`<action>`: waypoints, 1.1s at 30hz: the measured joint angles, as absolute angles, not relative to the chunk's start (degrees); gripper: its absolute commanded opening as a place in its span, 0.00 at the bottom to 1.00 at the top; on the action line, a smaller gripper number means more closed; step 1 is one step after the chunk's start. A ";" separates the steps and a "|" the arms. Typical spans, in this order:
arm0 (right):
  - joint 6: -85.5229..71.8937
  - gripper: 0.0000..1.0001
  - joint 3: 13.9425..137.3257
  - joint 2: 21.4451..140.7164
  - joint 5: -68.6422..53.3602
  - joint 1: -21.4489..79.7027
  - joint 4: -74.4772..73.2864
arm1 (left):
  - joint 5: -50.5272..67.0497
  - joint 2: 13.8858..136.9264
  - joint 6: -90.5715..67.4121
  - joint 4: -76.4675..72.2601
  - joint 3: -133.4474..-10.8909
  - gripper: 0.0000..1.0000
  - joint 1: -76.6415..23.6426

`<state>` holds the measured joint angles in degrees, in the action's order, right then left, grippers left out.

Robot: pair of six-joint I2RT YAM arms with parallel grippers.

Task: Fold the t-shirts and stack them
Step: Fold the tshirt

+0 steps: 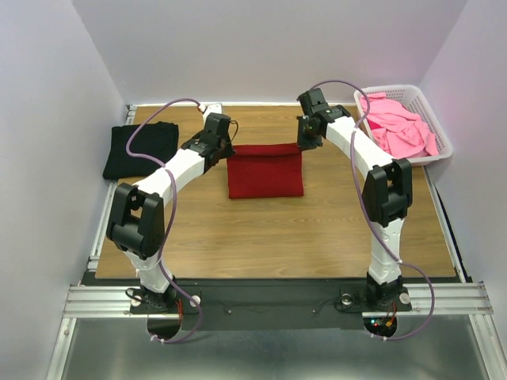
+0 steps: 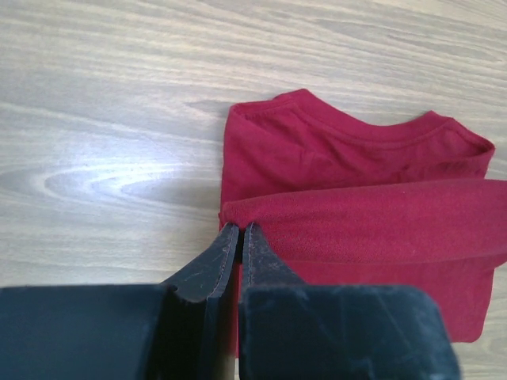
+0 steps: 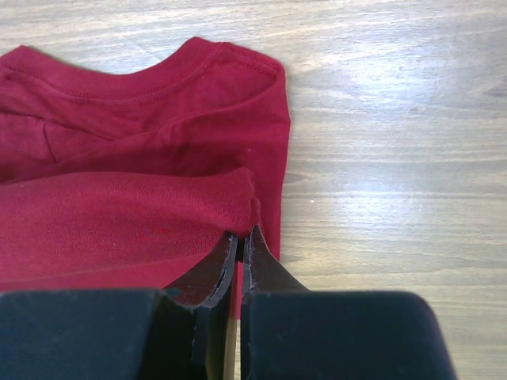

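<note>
**Entry: fold in hand, listed left to right**

1. Black t-shirt (image 1: pixel 140 149). Well out to the left of your left tool, it lies flat on the table (image 1: pixel 277 237) in a folded rectangle. Judged done, and a likely base for the stack.
2. Left gripper (image 2: pixel 240 229). The jaws are pinched together on the left corner of a doubled-over edge of cloth. The grip sits at the very corner, probably so the edge stays straight between your two tools.
3. Dark red t-shirt (image 1: pixel 266 170). It spans the gap between both tools. The held edge is stretched across it, and the collar lies flat on the wood just ahead of the fingertips. Judged mid-fold: the held edge is going over toward the collar.
4. Right gripper (image 3: pixel 240 235). The jaws are clamped on the matching right corner, mirroring the left.
5. White basket (image 1: pixel 438 120). It stands near the right side of your right tool, at the table's far corner. Bright pink t-shirts (image 1: pixel 400 127) are heaped in it, unfolded, and are judged to be waiting their turn.
6. Obstructions. The basket wall is the closest thing to the right arm. Mind it and the purple cable (image 1: pixel 356 170) when you swing outward.
</note>
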<state>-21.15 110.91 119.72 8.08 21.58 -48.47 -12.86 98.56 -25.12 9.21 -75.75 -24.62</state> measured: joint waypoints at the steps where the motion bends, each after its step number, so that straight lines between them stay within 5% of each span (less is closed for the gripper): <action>1: -21.17 0.01 110.83 119.66 8.10 21.54 -48.38 | -12.71 98.54 -24.86 9.13 -75.75 0.00 -24.62; 33: -27.27 0.01 99.90 118.17 11.22 20.60 -39.77 | -10.04 104.71 -16.27 -3.20 -76.27 0.00 -23.94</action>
